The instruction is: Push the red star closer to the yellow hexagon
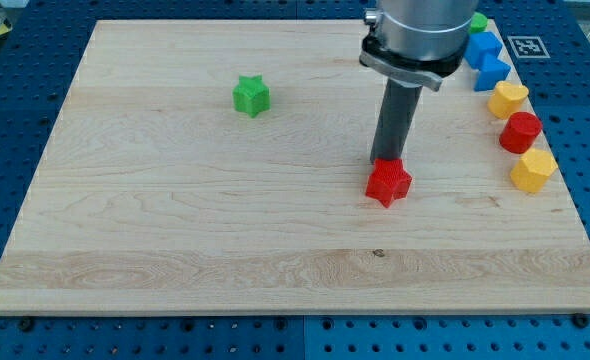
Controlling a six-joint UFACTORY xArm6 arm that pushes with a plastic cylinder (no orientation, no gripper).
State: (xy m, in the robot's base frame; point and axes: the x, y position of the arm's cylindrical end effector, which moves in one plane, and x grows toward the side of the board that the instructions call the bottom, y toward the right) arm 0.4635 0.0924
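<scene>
The red star (388, 184) lies on the wooden board, right of centre. My tip (385, 161) stands right at the star's upper edge, touching or nearly touching it. The yellow hexagon (533, 170) lies at the board's right edge, to the right of the star and slightly higher in the view. A second yellow block (508, 98), heart-like in shape, lies further up the right edge.
A red round block (521, 131) lies between the two yellow blocks. Two blue blocks (485, 56) and a green block (478, 22) sit at the top right corner. A green star (251, 96) lies at the upper left. The board (175, 230) sits on a blue pegboard.
</scene>
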